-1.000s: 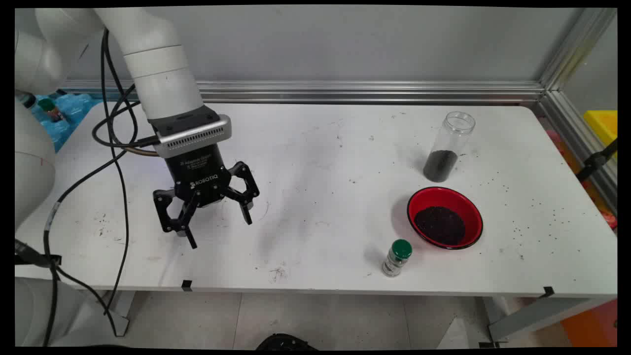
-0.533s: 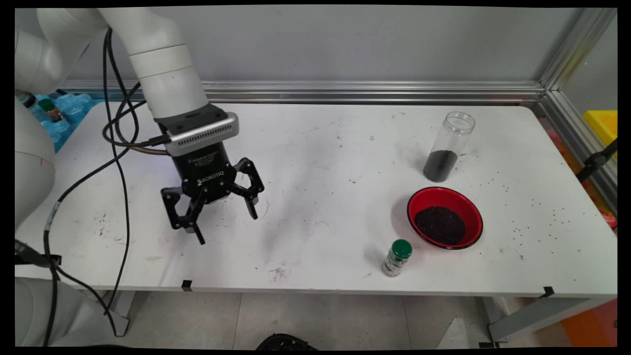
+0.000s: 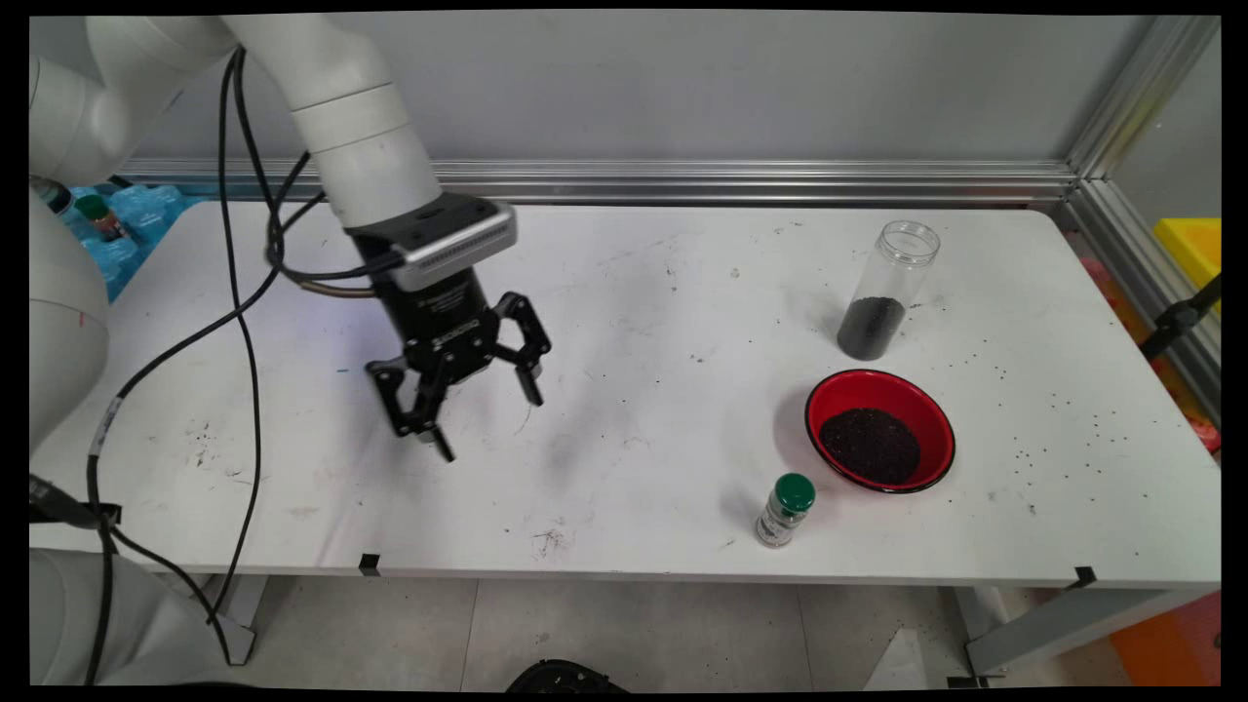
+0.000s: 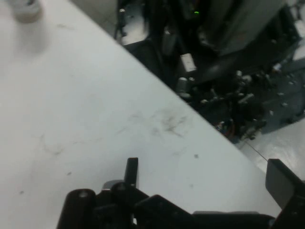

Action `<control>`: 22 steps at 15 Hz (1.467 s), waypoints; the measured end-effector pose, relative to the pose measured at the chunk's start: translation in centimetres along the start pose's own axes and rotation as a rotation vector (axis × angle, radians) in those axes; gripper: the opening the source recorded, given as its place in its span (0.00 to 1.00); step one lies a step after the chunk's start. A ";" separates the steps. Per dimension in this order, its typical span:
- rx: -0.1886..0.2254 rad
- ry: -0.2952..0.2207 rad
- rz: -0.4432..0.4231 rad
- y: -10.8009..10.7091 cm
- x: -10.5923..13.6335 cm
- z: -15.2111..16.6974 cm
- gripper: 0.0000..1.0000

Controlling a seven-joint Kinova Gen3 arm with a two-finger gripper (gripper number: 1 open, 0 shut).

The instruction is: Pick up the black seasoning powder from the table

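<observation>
The black two-finger claw [image 3: 490, 426] hangs tilted over the left half of the white table [image 3: 624, 292], its fingers spread wide apart with nothing between them and nothing in their hold. Its fingertips point down toward bare tabletop and stand clear of the surface. From the hand view the same claw [image 4: 205, 179] shows one finger [image 4: 131, 171] rising at the lower left and the other at the lower right edge, a broad gap between them, and only scuffed white table [image 4: 71, 105] beyond, with the table's edge running diagonally and dark clutter past it.

The nearest thing to the claw is a small bottle with a green cap [image 3: 786, 509], well apart to its right and nearer the table's front edge, standing upright. In the hand view a blurred pale shape at the top left corner may be this bottle, but that cannot be told for certain.

Just beyond the bottle, farther right of the claw, sits a red bowl [image 3: 879, 429] with a heap of dark grains in it. Behind the bowl, toward the wall, stands a tall clear jar [image 3: 887, 290], open at the top and about a third full of the same dark grains. Loose dark specks lie scattered on the table around the bowl and jar.

Black cables [image 3: 244, 322] hang from the arm to the claw's left.
</observation>
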 end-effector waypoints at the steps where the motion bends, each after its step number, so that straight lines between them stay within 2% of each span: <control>1: 0.014 0.002 -0.024 -0.5 -0.1 0.1 1.00; 4: 0.049 0.007 -0.082 -1.6 -0.5 0.4 1.00; 7: 0.108 0.019 -0.176 -3.4 -1.0 0.9 1.00; 10: 0.149 0.034 -0.239 -4.7 -1.4 1.2 1.00; 16: 0.252 0.097 -0.406 -8.2 -2.1 2.5 1.00; 22: 0.328 0.150 -0.510 -11.2 -2.4 4.2 1.00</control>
